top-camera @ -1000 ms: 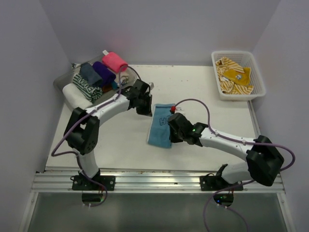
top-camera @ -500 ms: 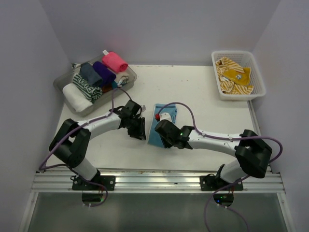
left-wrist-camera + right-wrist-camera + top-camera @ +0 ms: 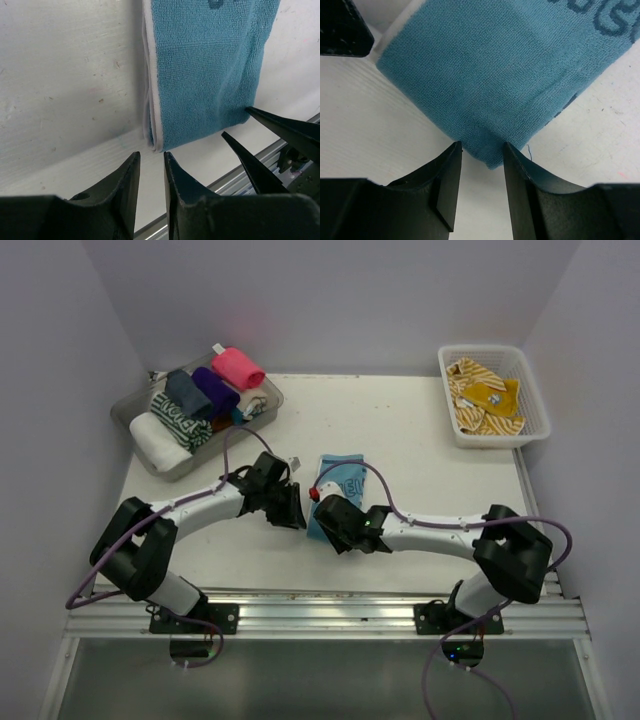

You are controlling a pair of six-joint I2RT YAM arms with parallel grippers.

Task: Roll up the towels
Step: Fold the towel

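At the near edge, at 6 o'clock, the two arms rose from a metal rail [image 3: 320, 612] and reached inward over the white table [image 3: 400, 430], meeting near its middle.

The left gripper [image 3: 151, 156] hung low at about 8 o'clock from the light blue towel [image 3: 346, 478]. Its fingers were parted by only a narrow slit, with nothing in it. The towel's near left corner lay just beyond the tips, and in the wrist view it was not touched.

The right gripper [image 3: 481, 146] stood at the towel's 5 o'clock corner with its jaws parted wider. That corner poked into the gap between the tips, and bare table showed in the gap behind it. The cloth looked loose rather than pinched. Whether the fingertips brushed its edges could not be told.

The towel itself lay flat near the middle of the table, folded into a long band. Its length ran roughly from 6 to 12 o'clock, tilted slightly. A layered white hem ran along its left side, and dark lettering sat toward the far end.

Farther off, at 10 o'clock from the towel, a clear tray [image 3: 268, 398] held rolled towels [image 3: 190, 405] in white, green-patterned, dark blue and purple. A pink towel [image 3: 238, 368] lay rolled at the tray's far end.

At 2 o'clock, in the far right corner, a white lattice basket [image 3: 537, 405] held crumpled mustard-yellow towels [image 3: 485, 400] with white stripes.
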